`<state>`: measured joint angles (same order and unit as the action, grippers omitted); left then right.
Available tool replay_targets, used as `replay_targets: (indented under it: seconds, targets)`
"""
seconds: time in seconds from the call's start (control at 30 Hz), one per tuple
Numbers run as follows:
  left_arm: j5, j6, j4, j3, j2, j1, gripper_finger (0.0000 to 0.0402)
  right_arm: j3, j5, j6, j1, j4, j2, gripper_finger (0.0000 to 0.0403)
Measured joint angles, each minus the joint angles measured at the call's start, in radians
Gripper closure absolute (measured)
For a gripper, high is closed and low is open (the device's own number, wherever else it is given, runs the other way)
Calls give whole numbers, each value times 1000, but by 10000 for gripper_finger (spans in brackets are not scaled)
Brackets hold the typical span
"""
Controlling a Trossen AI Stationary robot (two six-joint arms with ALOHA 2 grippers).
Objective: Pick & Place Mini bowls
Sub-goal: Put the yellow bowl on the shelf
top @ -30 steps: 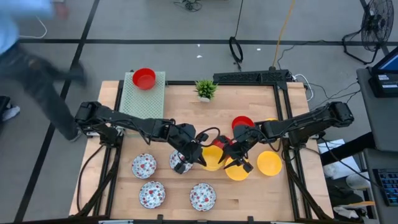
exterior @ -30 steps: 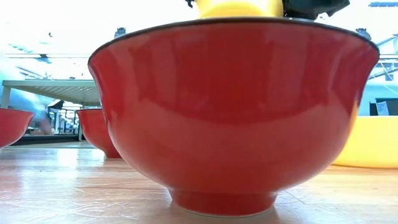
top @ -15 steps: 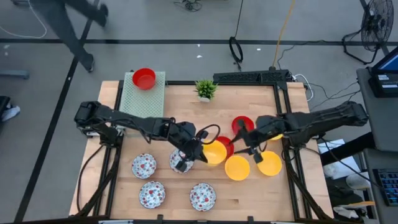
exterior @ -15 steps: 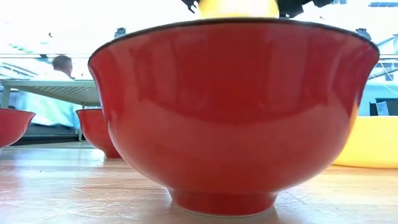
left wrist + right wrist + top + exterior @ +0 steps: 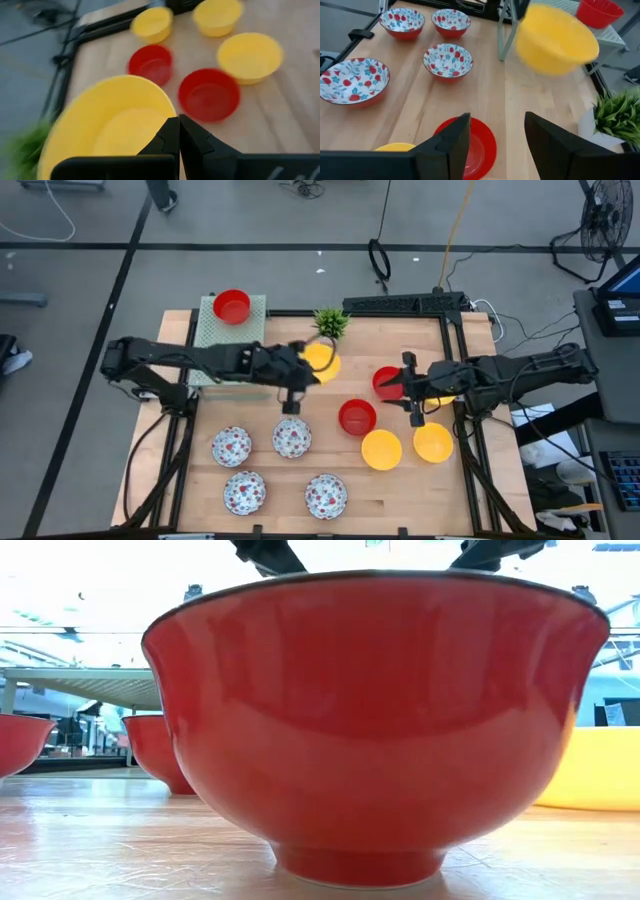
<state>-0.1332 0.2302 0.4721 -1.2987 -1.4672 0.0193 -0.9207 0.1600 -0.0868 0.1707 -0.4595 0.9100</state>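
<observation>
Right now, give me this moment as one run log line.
left claw: shut on yellow bowl, held above table near plant | right claw: open, empty, above red bowl | mat: one red bowl

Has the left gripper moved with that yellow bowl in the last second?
Yes. The left gripper, shut on the yellow bowl, has carried it from beside the floral bowls up the table toward the potted plant.

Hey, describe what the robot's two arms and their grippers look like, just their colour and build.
Both arms are dark, near-black, built from jointed tubular segments. The left gripper and right gripper each end in two flat, angular black fingers. Dark cabling loops near the left wrist. White markings can be made out on the left gripper.
</observation>
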Motion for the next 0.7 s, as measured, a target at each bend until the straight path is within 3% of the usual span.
replay_targets:
  seconds: [0.2, 0.37, 0.7]
  targets:
    - [-161, -159, 236, 0, 130, -25, 402, 1, 0, -1, 0, -14, 21, 231]
    - [-313, -403, 516, 0, 200, -26, 402, 2, 0, -3, 0, -18, 37, 231]
    - [-472, -891, 904, 0, 255, -26, 401, 2, 0, -5, 0, -34, 59, 232]
